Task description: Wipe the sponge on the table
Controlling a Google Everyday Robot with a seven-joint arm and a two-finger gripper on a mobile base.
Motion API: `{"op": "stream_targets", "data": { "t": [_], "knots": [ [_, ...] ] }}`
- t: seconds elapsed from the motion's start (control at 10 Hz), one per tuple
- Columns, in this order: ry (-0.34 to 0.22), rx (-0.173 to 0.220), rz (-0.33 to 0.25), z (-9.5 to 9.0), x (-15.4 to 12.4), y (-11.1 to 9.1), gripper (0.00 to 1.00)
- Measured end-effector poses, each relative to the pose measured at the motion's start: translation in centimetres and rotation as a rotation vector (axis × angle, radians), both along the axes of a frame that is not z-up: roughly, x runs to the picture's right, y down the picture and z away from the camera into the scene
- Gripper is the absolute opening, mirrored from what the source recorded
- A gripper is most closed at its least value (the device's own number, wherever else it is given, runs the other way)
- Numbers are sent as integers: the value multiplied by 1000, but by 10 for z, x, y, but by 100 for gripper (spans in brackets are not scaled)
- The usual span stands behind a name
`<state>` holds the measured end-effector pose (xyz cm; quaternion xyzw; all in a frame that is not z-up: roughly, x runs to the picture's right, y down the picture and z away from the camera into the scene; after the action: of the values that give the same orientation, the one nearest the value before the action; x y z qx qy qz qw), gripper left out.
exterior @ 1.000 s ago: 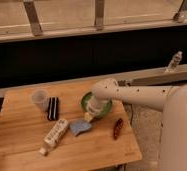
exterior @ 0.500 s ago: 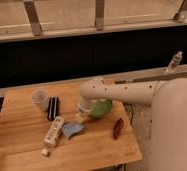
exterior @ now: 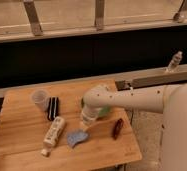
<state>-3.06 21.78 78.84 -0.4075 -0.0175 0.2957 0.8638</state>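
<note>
Desk (exterior: pixel 17 145) of pale planks. Left of centre lies a white bottle (exterior: pixel 54 131). Just right of it, the blue-grey sponge (exterior: pixel 77 138) lies flat near the front edge, long axis roughly left to right. My pincer (exterior: pixel 86 122) hangs just behind and right of it; it is shut.

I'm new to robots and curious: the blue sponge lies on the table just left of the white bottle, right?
No. In the camera view the sponge lies on the table just right of the white bottle, not left. The gripper is close by the sponge.
</note>
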Motion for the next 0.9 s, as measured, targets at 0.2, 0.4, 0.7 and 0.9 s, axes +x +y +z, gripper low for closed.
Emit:
{"op": "stream_targets", "data": {
  "t": [0.2,0.4,0.7,0.9],
  "knots": [
    [62,-24,37,7,34,8,0],
    [123,-27,70,19,66,-6,0],
    [142,1,39,19,63,-36,0],
    [111,15,-2,19,29,-46,0]
  ]
}}
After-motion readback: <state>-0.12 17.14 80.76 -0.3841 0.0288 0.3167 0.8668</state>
